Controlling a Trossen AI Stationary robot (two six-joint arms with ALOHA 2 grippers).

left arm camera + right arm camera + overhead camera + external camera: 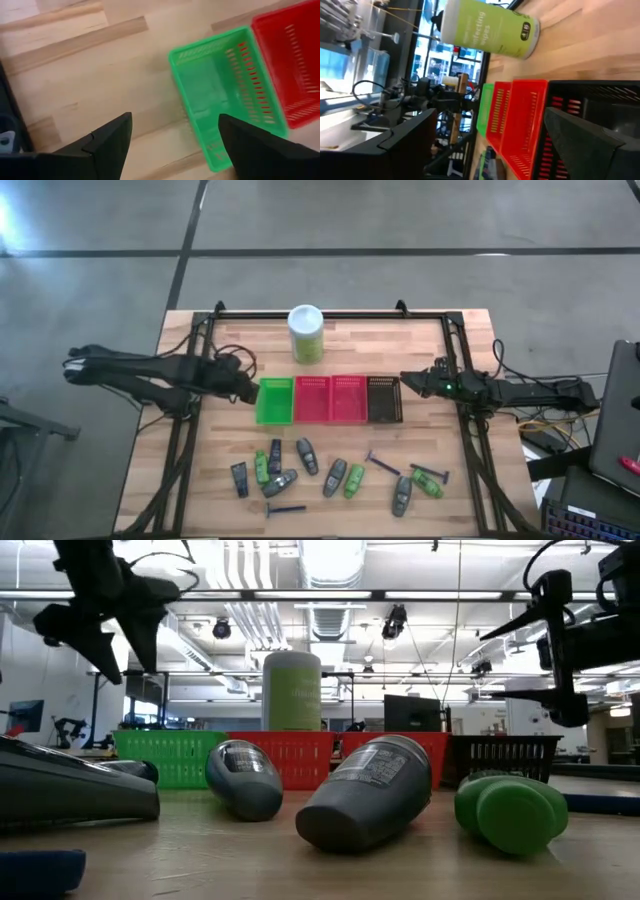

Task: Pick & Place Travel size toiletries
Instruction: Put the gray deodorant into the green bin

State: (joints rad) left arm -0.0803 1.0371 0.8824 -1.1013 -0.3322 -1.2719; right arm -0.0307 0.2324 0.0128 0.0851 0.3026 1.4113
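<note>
— Where do your grippers stand?

— My left gripper (247, 392) hangs above the table just beside the green slotted plastic basket (275, 401), fingers apart and holding nothing. My right gripper (408, 383) hovers at the far end of the row, beside the dark mesh basket (384, 399), jaws also spread and empty.

— And the toiletries?

— All lying on the wooden table (200, 480), in a scatter towards the front edge, well apart from both tools. The small dark tube (239, 478) and the bright green tube (261, 467) lie on my left arm's side; the green tube (428, 485) and the thin dark-blue razor (381, 462) sit nearer my right. Most lie roughly front to back, some slanted (I'd judge the wrist must turn to close across them).

— The baskets?

— Green, two red baskets (330, 399), dark: all four look empty. The white-and-green wipes canister (306, 333) stands behind them.
</note>
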